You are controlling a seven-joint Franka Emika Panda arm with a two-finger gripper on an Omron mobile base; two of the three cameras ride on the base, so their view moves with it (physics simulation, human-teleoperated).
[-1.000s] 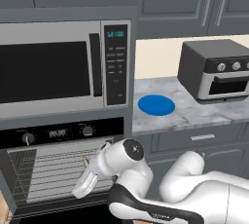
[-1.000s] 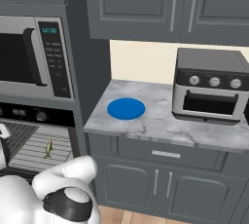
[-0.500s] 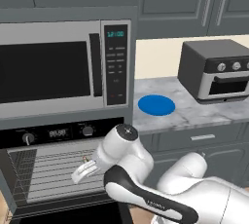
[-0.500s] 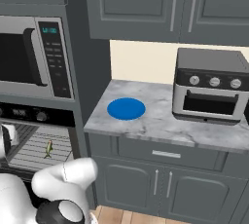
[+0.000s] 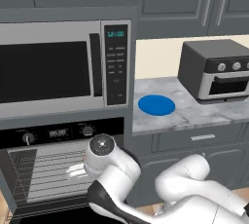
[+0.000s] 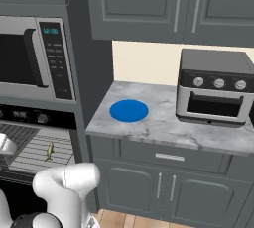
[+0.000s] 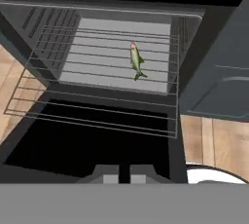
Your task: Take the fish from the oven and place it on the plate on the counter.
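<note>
— What was inside the large built-in black oven (image 7: 121,62)?

— Its door hung open, and wire racks (image 7: 104,67) ran across the cavity. The small slender yellow-green fish (image 7: 136,60) lay on an upper rack, toward the right side in the hand view, lengthwise front to back. In the right base view the same fish (image 6: 49,150) showed on the rack just left of the cabinet edge.

— And the flat round bright blue plate (image 5: 156,105)?

— Bare, nothing on it. It sat on the grey-white marbled stone worktop (image 5: 194,116), between the silver microwave (image 5: 63,67) and the small dark boxy toaster oven (image 5: 216,69), well apart from the fish.

— The fingers?

— The fingers (image 7: 120,178) stood nearly together at the bottom of the hand view, only a narrow gap between the dark tips, with nothing held. They hung over the open door, short of the racks and apart from the fish.

— Anything in the toaster oven?

— Its door was shut; I couldn't tell.
</note>
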